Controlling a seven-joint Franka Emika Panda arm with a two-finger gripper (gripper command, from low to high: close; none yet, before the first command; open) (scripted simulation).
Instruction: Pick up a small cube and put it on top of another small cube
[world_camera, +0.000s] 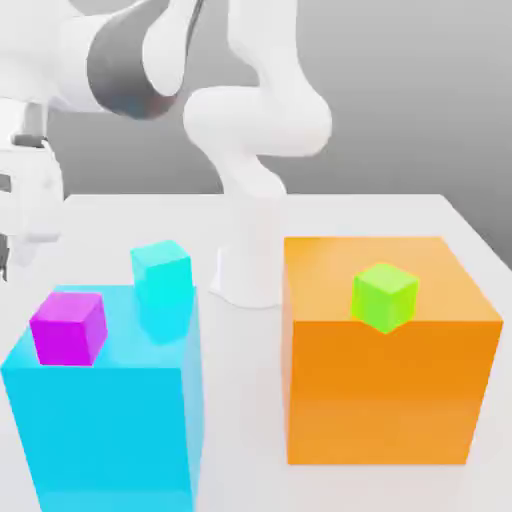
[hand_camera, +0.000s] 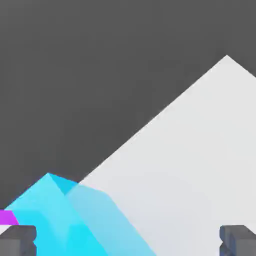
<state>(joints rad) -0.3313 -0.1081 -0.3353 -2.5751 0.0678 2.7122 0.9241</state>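
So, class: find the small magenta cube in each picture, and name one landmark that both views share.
Exterior view: the small magenta cube sits on top of the big cyan block, toward the exterior view's left.
Hand view: a sliver of it shows at the picture's edge, beside one of the fingers.
Shared landmark: the big cyan block.
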